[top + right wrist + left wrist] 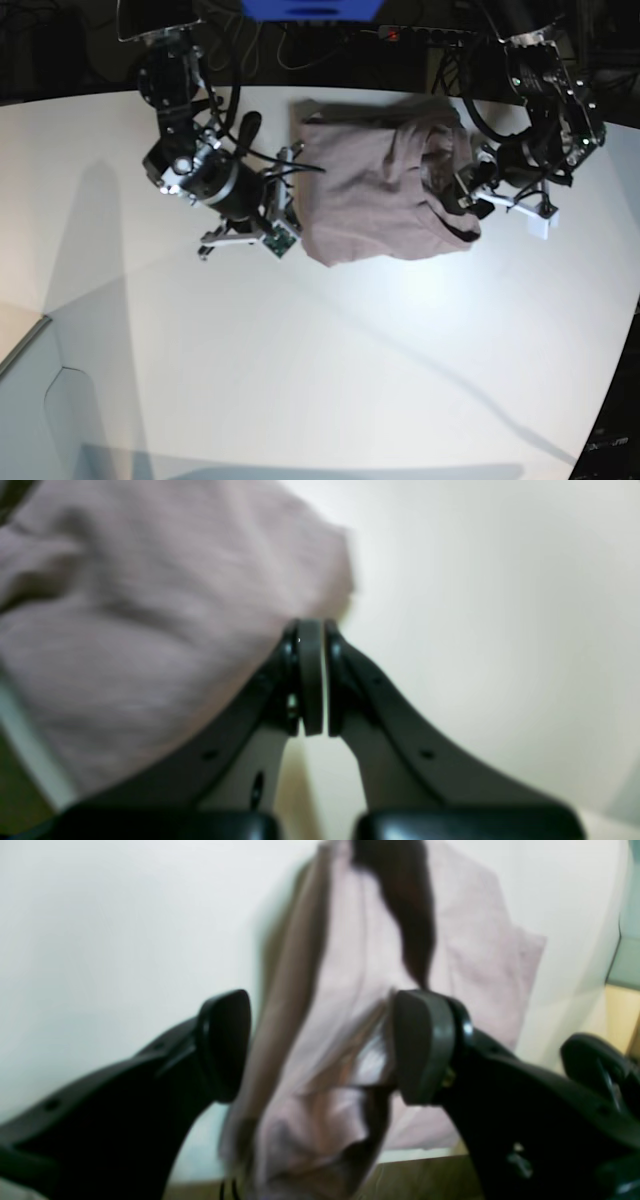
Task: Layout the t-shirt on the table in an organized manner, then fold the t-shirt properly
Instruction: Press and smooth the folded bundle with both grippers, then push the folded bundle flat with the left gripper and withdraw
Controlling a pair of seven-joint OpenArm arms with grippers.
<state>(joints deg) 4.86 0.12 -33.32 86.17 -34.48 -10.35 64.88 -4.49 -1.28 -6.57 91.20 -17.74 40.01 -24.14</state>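
The mauve-brown t-shirt [370, 190] lies crumpled at the back middle of the white table [300, 350], its right side bunched into dark folds. My left gripper [468, 195] is at that bunched side. In the left wrist view it [322, 1047] stands open, with a hanging ridge of the t-shirt [360, 965] between the wide-apart fingers and brushing the right pad [425, 1045]. My right gripper [288, 195] is at the shirt's left edge. In the right wrist view it [312, 675] is shut, pads together with nothing visible between them, and the t-shirt [125, 605] lies just left of and behind it.
Cables and a power strip [410, 35] run along the dark back edge. The table's curved edge [40, 330] shows at front left. In the left wrist view the table edge and wooden floor [425, 1180] lie just below the shirt.
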